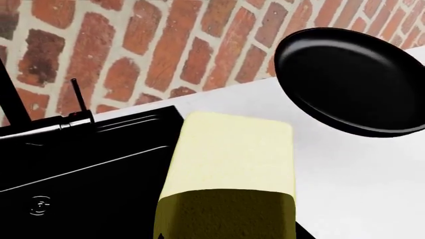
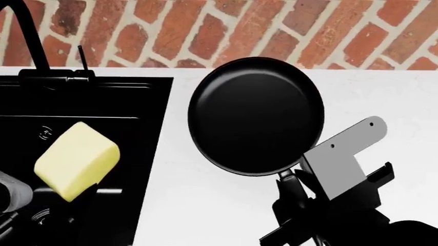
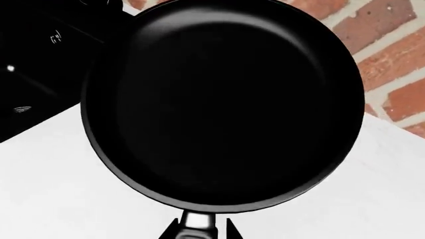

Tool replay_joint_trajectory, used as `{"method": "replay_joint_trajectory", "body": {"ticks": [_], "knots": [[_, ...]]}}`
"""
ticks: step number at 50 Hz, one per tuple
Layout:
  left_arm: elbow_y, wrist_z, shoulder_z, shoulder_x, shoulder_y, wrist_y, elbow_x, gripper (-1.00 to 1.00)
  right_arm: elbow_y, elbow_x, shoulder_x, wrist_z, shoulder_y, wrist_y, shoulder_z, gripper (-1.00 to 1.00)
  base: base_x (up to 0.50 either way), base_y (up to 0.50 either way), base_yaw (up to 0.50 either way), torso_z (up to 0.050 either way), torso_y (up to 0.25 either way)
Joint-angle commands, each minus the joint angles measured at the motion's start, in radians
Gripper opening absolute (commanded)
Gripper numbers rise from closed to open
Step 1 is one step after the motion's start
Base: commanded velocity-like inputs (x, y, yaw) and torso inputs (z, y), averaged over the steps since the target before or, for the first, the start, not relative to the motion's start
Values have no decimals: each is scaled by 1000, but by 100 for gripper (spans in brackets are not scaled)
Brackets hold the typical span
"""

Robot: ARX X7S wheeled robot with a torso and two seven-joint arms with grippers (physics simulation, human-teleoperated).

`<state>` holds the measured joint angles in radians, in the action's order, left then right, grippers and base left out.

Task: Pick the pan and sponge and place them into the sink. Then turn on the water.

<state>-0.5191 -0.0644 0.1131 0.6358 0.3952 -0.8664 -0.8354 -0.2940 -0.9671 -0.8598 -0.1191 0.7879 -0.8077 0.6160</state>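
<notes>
Red brick wall (image 2: 287, 31) behind a white bench (image 2: 383, 102); sink (image 2: 89, 92) set into the bench, faucet (image 2: 31, 41) at its rear.

Head view: sponge (image 2: 77, 159) held over the sink basin, left gripper (image 2: 20, 205) mostly out of frame, state not discernible. Pan (image 2: 257, 115) to the side of the sink, over the bench; whether lifted or resting not discernible. Right gripper (image 2: 291, 184) closed on the handle root.

Left wrist view: sponge (image 1: 229, 169) filling the foreground, beside the sink (image 1: 79, 159); pads hidden. Probably light, soft, compressible; grip across the flat faces.

Right wrist view: pan (image 3: 222, 104) seen bowl-on, handle (image 3: 198, 221) pinched between two fingers (image 3: 174, 234), detail absent elsewhere. Likely stiff, smooth, front-heavy when held at the handle; firm hold near the bowl advised. Sink (image 3: 40, 59) just beyond the pan's rim.
</notes>
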Motion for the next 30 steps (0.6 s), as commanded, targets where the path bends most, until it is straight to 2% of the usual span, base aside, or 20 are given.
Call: {"method": "replay_joint_trajectory", "body": {"ticks": [1, 6, 11, 20, 26, 27, 30], "knots": [[8, -13, 4, -4, -2, 6, -7, -100, -10, 53, 1, 12, -3, 35, -24, -100, 59, 449, 0, 0, 11], [2, -6, -14, 11, -18, 13, -17, -100, -5, 58, 4, 17, -5, 44, -23, -100, 59, 452, 0, 2, 2], [12, -27, 17, -19, 4, 6, 0, -100, 1, 64, 9, 20, -6, 45, -16, -100, 61, 451, 0, 0, 0], [15, -32, 22, -21, 7, 7, 2, -100, 0, 54, 8, 17, -22, 54, -22, -100, 59, 451, 0, 0, 2], [-2, 5, -40, 36, -49, 30, -30, -100, 11, 60, 7, 16, -38, 63, -19, -100, 75, 452, 0, 2, 2], [5, -8, -16, 15, -29, 23, -17, -100, 16, 61, 8, 14, -41, 64, -19, -100, 78, 449, 0, 0, 0], [3, -6, -25, 22, -31, 22, -24, -100, 20, 62, 11, 14, -44, 65, -16, -100, 78, 449, 0, 0, 4]]}}
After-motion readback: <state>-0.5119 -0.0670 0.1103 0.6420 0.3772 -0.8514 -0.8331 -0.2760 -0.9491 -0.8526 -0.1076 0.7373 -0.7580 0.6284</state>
